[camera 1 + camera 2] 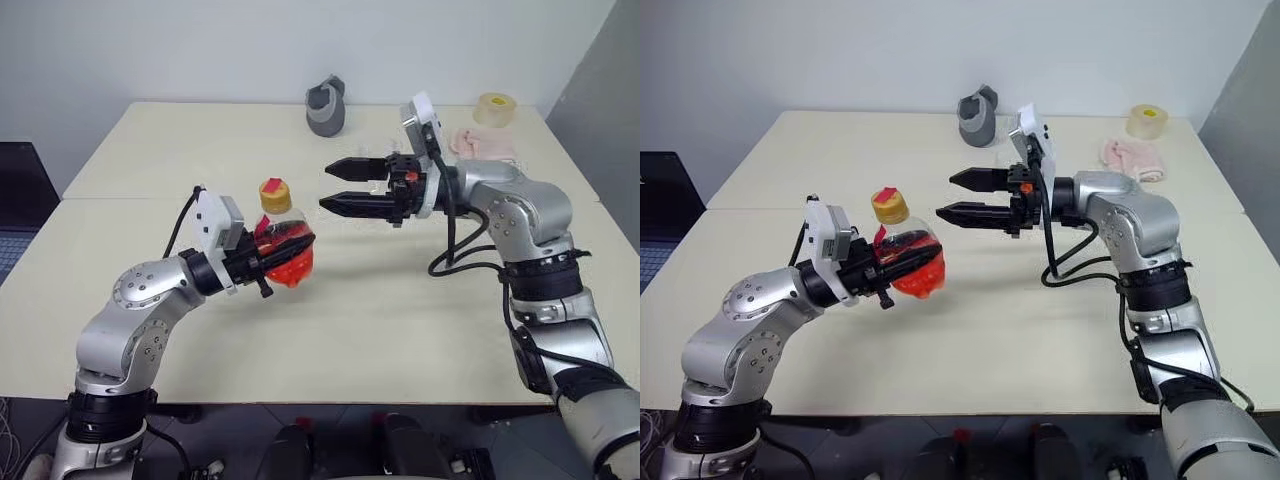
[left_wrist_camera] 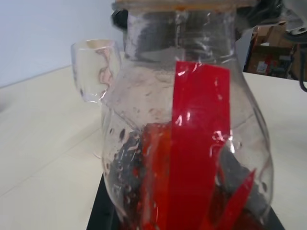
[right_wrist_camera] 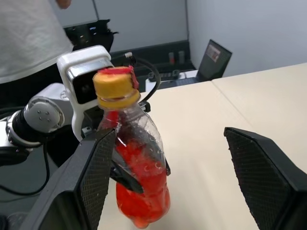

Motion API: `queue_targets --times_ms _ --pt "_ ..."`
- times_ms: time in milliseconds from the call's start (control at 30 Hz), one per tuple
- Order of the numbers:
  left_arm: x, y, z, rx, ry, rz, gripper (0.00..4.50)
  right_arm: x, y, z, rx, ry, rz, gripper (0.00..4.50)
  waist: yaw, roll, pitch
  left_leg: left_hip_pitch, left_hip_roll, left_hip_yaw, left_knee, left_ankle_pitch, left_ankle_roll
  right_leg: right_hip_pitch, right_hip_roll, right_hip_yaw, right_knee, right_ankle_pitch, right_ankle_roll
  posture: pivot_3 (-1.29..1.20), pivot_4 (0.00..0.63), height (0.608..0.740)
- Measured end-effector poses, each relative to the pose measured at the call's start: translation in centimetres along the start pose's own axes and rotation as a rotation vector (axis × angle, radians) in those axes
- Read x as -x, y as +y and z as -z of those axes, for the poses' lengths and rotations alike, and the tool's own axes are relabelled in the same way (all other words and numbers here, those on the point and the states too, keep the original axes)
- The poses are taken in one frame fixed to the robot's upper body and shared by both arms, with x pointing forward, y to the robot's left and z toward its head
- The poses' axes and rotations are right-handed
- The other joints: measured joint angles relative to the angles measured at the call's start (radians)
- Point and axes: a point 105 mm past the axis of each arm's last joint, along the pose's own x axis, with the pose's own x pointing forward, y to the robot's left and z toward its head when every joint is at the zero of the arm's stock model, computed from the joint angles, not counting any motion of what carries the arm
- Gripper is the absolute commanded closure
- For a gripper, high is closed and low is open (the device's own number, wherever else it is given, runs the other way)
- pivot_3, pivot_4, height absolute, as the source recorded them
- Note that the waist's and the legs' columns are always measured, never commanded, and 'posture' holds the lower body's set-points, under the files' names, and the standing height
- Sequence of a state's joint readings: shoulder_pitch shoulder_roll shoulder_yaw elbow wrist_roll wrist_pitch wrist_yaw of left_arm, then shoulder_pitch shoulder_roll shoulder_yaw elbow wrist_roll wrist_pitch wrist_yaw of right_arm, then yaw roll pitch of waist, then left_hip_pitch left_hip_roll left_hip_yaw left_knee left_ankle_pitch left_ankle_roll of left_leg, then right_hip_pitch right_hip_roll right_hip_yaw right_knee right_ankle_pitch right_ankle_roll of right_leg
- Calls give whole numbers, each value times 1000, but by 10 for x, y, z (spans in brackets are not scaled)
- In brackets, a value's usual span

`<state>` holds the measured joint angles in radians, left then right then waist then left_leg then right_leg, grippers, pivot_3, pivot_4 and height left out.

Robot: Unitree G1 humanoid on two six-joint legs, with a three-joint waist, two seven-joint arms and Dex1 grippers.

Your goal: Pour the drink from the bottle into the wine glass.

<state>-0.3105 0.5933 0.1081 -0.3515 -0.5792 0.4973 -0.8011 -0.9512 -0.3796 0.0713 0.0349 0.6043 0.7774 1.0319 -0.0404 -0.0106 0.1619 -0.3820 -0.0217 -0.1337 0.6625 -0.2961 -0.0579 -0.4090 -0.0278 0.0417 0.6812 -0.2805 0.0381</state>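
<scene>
My left gripper is shut on the bulbous base of the small clear bottle, held upright just above the table. The red drink fills its lower part, and the yellow cap sits on the neck. To the right of the cap, level with it and apart from it, my right gripper stands open, pointing left. In the right wrist view the bottle stands by one of the spread fingers. The left wrist view shows the clear bowl of the wine glass beyond the bottle.
A grey cup-like object stands at the table's far middle. At the far right corner are a roll of tape and a pink cloth. A person in a white shirt stands beyond my left arm.
</scene>
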Motion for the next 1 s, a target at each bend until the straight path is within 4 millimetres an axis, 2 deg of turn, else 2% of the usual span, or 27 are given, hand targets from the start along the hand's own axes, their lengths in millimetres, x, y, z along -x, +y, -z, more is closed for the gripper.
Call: queue_targets --times_ms 267,433,500,800,1000 --pt "-22 14 7 -7 -30 -10 3457 -20 11 -6 65 -28 115 588 0 0 0 0 -1 1 0 0 -1 0 2 0 0 0 0 0 150 740" --pt "-32 13 23 12 -26 -10 3457 -28 -2 2 82 -2 223 588 -1 0 0 0 -1 1 0 1 -1 -1 2 0 0 0 0 0 150 740" --pt "-36 11 22 13 -32 1 3457 -31 -2 3 84 2 229 588 -1 0 0 0 -1 1 0 0 -1 -1 2 1 0 0 0 0 150 740" --pt "-37 10 19 0 -37 21 3457 -47 6 4 69 -21 198 588 -11 0 0 0 -1 1 0 0 -1 -1 2 0 0 0 0 0 150 740" --pt "-37 10 19 2 -35 17 3457 -47 -6 8 56 -11 239 588 -13 0 0 0 -1 1 0 0 -1 -1 2 1 0 0 0 0 150 740"
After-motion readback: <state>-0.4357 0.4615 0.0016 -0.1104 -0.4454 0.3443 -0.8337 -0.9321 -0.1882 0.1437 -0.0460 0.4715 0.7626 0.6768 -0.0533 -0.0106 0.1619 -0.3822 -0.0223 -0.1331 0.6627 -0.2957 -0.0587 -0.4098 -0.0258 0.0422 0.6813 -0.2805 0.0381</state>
